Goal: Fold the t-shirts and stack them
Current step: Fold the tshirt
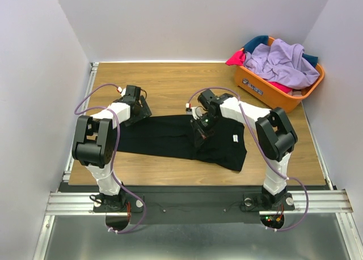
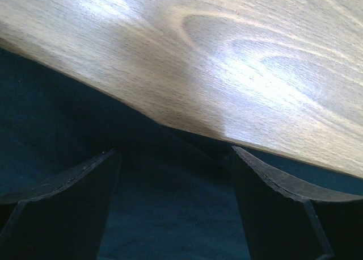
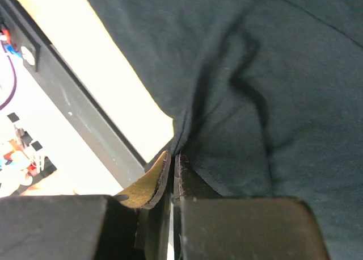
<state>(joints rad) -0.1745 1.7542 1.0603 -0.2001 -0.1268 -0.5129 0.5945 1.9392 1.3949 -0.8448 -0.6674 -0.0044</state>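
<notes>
A black t-shirt (image 1: pixel 170 136) lies spread across the wooden table, with a small white label (image 1: pixel 234 138) near its right end. My left gripper (image 1: pixel 138 113) is open, low over the shirt's far left edge; the left wrist view shows black cloth (image 2: pixel 170 214) between its fingers (image 2: pixel 272 197). My right gripper (image 1: pixel 202 136) is shut on a pinched fold of the black t-shirt (image 3: pixel 266 72) near the shirt's middle; its fingertips (image 3: pixel 161 175) are pressed together on the hem. Lavender (image 1: pixel 283 64), pink-red (image 1: pixel 237 58) and teal (image 1: pixel 255 42) shirts lie heaped in the basket.
An orange plastic basket (image 1: pixel 266 92) stands at the table's far right corner. White walls enclose the table on three sides. A metal rail (image 1: pixel 193 200) runs along the near edge by the arm bases.
</notes>
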